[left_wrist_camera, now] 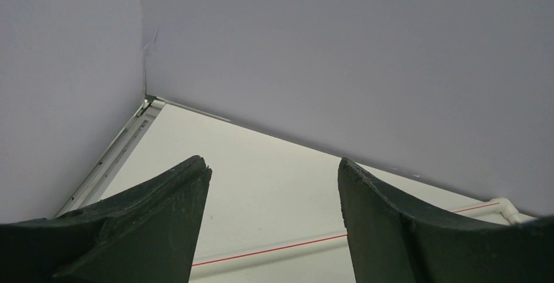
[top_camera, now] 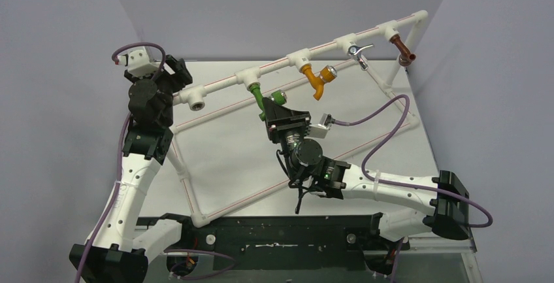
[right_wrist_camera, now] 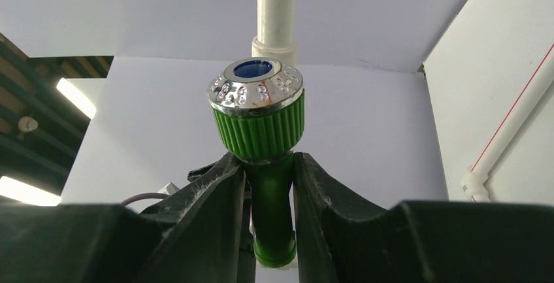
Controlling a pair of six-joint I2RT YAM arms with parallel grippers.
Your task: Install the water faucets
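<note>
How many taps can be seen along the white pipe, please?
4. The green tap, held by the right gripper, is leftmost; then the orange tap, the chrome tap and the brown tap at the right end. None seems hidden.

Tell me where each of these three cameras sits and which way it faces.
Top external: above and behind, looking down at the table, pipe frame, left arm and right arm.
Left wrist: on the left arm, facing the wall corner; left gripper open, holding nothing.
Right wrist: on the right arm, facing the pipe frame; right gripper shut on the green faucet.
Shared: top and right wrist both show that faucet.
</note>
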